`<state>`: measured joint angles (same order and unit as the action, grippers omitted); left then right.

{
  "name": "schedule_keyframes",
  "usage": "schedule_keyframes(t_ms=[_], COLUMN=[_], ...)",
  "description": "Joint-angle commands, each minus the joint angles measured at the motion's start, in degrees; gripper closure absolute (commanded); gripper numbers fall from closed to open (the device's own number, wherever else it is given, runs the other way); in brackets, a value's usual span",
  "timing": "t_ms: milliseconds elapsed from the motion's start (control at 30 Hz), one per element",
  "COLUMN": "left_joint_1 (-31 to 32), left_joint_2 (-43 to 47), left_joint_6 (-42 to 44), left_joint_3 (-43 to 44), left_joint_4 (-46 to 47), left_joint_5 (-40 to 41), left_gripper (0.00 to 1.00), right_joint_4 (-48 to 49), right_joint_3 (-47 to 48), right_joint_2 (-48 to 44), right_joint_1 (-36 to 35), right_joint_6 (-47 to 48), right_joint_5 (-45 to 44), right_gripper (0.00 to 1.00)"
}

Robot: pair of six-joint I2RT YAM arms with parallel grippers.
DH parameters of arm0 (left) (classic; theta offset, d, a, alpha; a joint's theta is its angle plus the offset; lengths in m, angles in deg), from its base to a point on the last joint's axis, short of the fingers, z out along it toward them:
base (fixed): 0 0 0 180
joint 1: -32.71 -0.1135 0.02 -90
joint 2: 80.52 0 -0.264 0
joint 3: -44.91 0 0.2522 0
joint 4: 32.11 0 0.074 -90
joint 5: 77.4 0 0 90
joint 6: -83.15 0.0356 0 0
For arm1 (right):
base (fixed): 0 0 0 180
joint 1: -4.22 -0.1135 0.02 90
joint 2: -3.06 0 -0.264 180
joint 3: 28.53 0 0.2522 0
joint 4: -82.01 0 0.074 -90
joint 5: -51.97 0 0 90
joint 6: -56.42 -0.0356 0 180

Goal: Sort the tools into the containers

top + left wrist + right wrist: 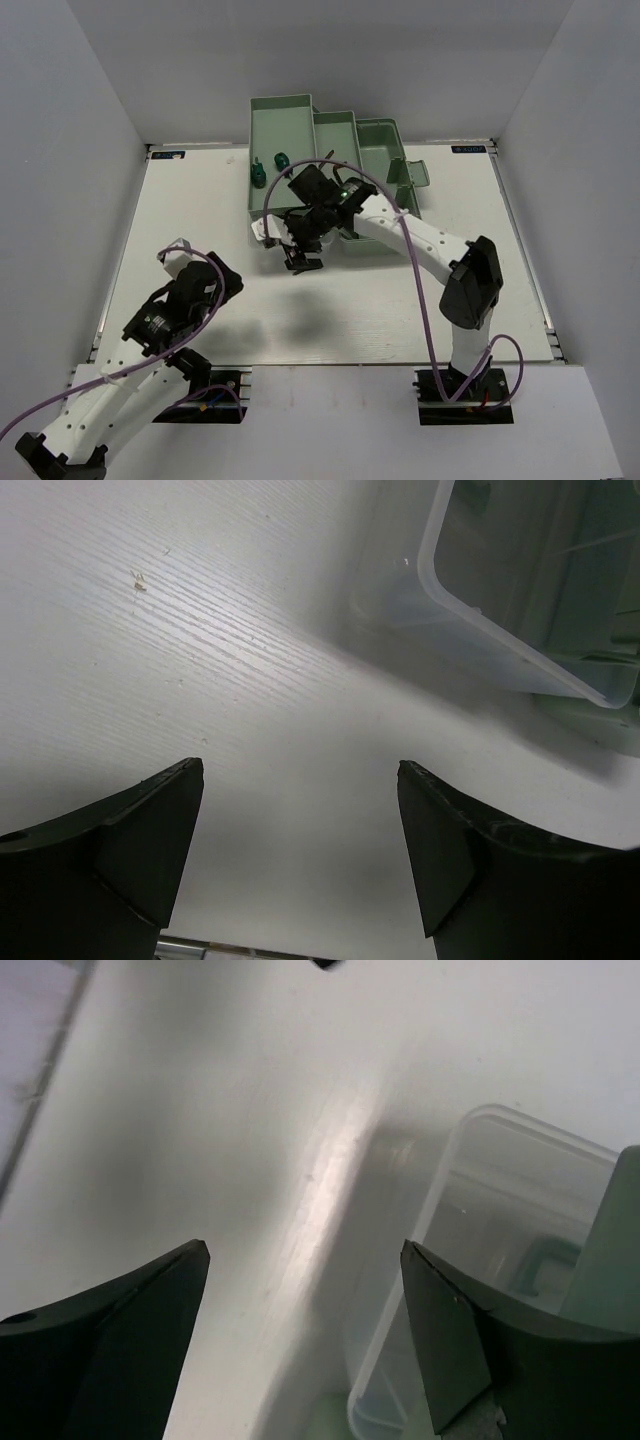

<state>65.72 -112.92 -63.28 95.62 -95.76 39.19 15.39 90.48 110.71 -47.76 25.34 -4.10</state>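
Green-handled screwdrivers, two of them, and they sit side by side at the far left of the action: the left screwdriver (258,176) and the right screwdriver (281,160), close together, inside the toolbox's left compartment. Other tools can be made out in the toolbox's middle compartment.

Around them, the pale green toolbox (285,118) is at the back of the table (400,310), its compartments stepped in a row from left to right. A translucent clear open bin stands in front, one rounded corner showing in both wrist views, with green showing through the plastic.

Over that bin hangs the right gripper (304,1250), the right arm stretched diagonally across from the near right. Jaws spread wide, nothing between the fingers, just white table and the bin's corner below.

Further out, near left, the left gripper (300,770) hovers over bare table, well apart from the screwdrivers, pointing toward the bin's corner. Its jaws are wide apart too, gripping nothing.
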Motion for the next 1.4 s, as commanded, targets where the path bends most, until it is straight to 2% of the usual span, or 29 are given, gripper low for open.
schedule_keyframes(t_ms=[0,167,200,267,400,533,567,700,733,767,800,833,933,1000,1033,1067,1133,1167,1200,1300,1367], left_joint_1=[0.2,0.2,0.2,0.2,0.2,0.2,0.2,0.2,0.2,0.2,0.2,0.2,0.2,0.2,0.2,0.2,0.2,0.2,0.2,-0.3,-0.3], left_joint_2=[0.4,2.7,2.7,2.7,3.2,4.4,5.0,5.5,5.5,5.5,4.6,3.9,1.1,-0.1,-1.4,-2.3,-4.1,-6.2,-7.3,-11.3,-13.4], left_joint_6=[0.0,0.0,0.0,0.0,0.0,-2.0,-2.7,-6.5,-7.1,-7.1,-7.9,-9.3,-10.7,-11.4,-11.9,-12.0,-12.6,-12.6,-13.2,-13.9,-15.7], left_joint_3=[-0.1,-0.7,-0.7,-0.7,-0.7,-1.9,-3.3,-7.8,-9.9,-10.8,-11.8,-13.6,-16.2,-17.3,-18.0,-18.1,-18.7,-18.7,-18.7,-20.7,-22.3], left_joint_4=[-1.4,-2.5,-2.5,-3.1,-3.6,-3.6,-3.6,3.7,5.6,7.7,9.6,13.3,20.8,24.1,27.4,28.9,31.3,33.3,34.4,39.5,43.6], left_joint_5=[1.2,2.2,2.2,2.2,2.2,2.2,1.7,-2.8,-3.8,-5.6,-6.3,-7.0,-8.9,-8.9,-9.4,-9.5,-9.5,-9.5,-9.5,-9.5,-10.1], left_gripper=[0.12,0.12,0.12,0.12,0.12,0.15,0.16,0.4,0.59,0.7,0.8,0.9,0.9,0.83,0.79,0.7,0.59,0.49,0.46,0.45,0.49], right_joint_4=[14.4,23.1,27.7,30.4,34.1,36.0,36.7,37.3,37.1,37.1,37.0,36.1,34.8,33.9,33.8,33.4,32.5,32.1,31.5,30.7,30.6], right_joint_3=[-2.5,-4.6,-5.3,-8.3,-10.8,-13.9,-14.1,-14.5,-14.1,-14.1,-13.8,-13.7,-11.3,-9.3,-8.9,-8.2,-5.8,-5.2,-3.3,-1.4,-0.8], right_joint_2=[1.9,4.3,4.8,5.6,8.3,8.7,9.0,8.3,7.9,7.7,6.6,6.3,4.4,3.1,2.7,2.2,1.2,1.1,0.9,0.0,-0.6], right_joint_1=[-1.1,-3.2,-3.4,-4.8,-6.3,-7.5,-7.7,-8.3,-8.6,-8.7,-8.7,-9.0,-9.5,-9.9,-10.0,-10.0,-10.0,-10.1,-10.3,-10.2,-10.2], right_joint_6=[-3.9,-9.3,-10.4,-11.5,-11.1,-11.2,-11.2,-11.6,-11.9,-12.2,-12.3,-12.8,-13.6,-14.6,-15.4,-15.8,-16.8,-17.3,-18.0,-19.8,-20.2], right_joint_5=[-12.7,-22.7,-24.3,-29.3,-32.3,-33.5,-33.7,-37.1,-37.1,-37.4,-37.4,-37.4,-38.1,-38.4,-38.6,-38.8,-39.4,-39.4,-39.4,-39.8,-39.8], right_gripper=[0.16,0.23,0.23,0.23,0.26,0.37,0.46,0.73,0.81,0.94,1.0,1.0,1.0,1.0,1.0,1.0,1.0,1.0,1.0,1.0,1.0])
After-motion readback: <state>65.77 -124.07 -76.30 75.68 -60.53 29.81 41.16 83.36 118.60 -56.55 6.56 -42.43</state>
